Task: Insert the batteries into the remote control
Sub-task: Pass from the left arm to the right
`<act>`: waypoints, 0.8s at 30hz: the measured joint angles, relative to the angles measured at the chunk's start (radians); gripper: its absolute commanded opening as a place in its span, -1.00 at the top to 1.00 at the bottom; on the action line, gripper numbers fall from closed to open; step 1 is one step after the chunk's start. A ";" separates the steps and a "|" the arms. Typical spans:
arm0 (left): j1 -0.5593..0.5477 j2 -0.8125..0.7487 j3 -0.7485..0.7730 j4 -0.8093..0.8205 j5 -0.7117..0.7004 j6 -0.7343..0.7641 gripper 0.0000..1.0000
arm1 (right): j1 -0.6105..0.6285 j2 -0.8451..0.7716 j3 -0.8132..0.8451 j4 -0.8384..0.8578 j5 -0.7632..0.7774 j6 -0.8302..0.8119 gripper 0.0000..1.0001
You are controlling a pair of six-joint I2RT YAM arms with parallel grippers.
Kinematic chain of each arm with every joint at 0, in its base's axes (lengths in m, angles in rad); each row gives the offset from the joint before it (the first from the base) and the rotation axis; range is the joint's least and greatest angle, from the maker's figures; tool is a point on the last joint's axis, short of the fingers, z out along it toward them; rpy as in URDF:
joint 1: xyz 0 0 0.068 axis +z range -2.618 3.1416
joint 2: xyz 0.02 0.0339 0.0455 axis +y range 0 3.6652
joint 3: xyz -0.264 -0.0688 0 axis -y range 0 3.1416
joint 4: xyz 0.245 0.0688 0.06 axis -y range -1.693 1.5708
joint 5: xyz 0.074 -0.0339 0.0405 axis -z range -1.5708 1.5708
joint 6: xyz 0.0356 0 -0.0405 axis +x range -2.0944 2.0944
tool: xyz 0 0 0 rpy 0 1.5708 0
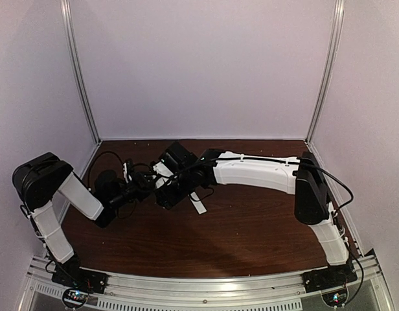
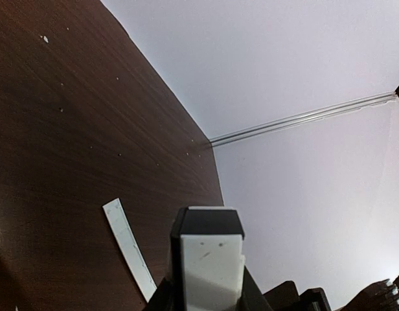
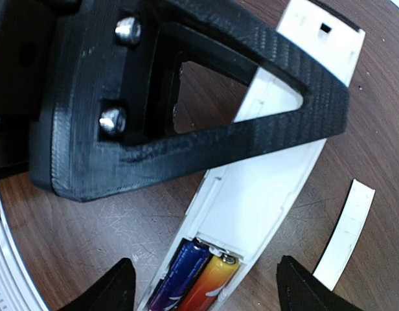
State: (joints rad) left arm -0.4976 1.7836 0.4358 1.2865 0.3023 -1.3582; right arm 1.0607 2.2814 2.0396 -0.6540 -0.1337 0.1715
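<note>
The left end effector (image 2: 209,295) grips the long white plastic remote control (image 3: 264,188). The right end effector (image 3: 209,288), jaws spread, straddles its slot, where the blue-purple cylindrical battery (image 3: 180,272) and the red-orange cylindrical battery (image 3: 214,282) lie side by side.

Place: a robotics lab test cell. Two white-and-black robot arms (image 1: 258,172) are standing bolted to an aluminium rail (image 1: 206,284) at the near edge of a dark wood-grain worktop (image 1: 238,233). Plain pale wall panels (image 1: 206,65) are boxing in the worktop on three sides, meeting at slim metal corner posts (image 1: 81,71). Black cables (image 1: 350,189) are trailing along both arms.
</note>
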 measured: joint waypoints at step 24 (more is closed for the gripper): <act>-0.006 -0.196 -0.166 -0.010 -0.088 0.067 -0.95 | -0.051 -0.078 -0.134 -0.033 0.116 0.011 1.00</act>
State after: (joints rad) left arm -0.5034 1.5871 0.2703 1.2766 0.2146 -1.2915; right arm 1.0096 2.2032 1.9057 -0.6868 -0.0181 0.1825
